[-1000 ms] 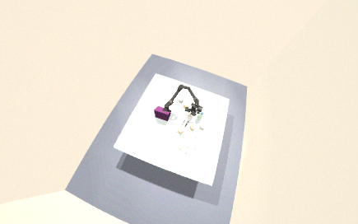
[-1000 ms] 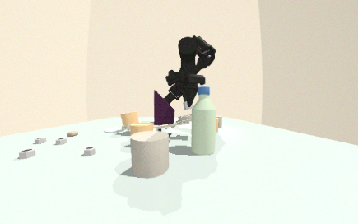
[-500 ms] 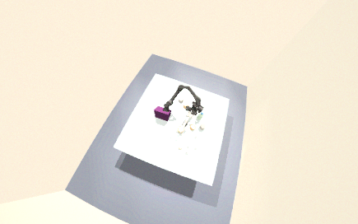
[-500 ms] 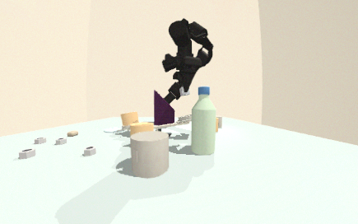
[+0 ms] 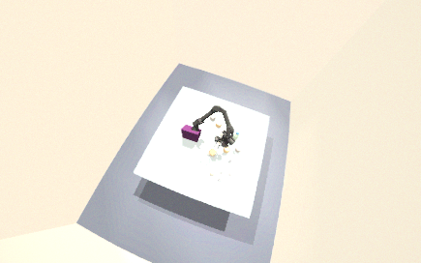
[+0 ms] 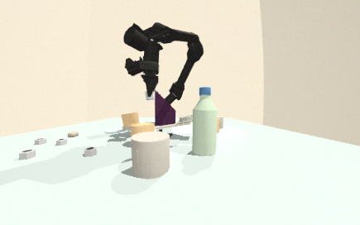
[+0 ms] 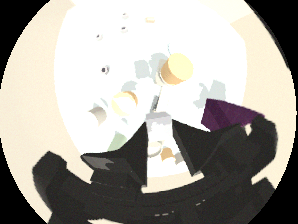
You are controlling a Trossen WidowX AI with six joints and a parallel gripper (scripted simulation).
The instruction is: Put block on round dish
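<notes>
1. High above the white table [image 6: 295,174], the gripper [image 6: 149,96] hangs pointing down, its fingers clamped on a small pale block [image 6: 149,96].
2. Below it, two orange cups [image 6: 130,119] stand close together near the purple base [image 6: 162,109] of the arm; the nearer cup [image 6: 142,127] sits just behind a large beige cylinder [image 6: 150,154].
3. A pale green bottle [image 6: 204,122] with a blue cap stands to the right of the cylinder, well apart from the gripper.
4. In the wrist view, the block [image 7: 160,120] shows between the dark fingertips, with both cups [image 7: 180,68] far beneath.
5. Small grey ring-shaped pieces [image 6: 27,154] lie scattered on the left of the table.
6. Whether the round dish appears in these views, I cannot tell.
</notes>
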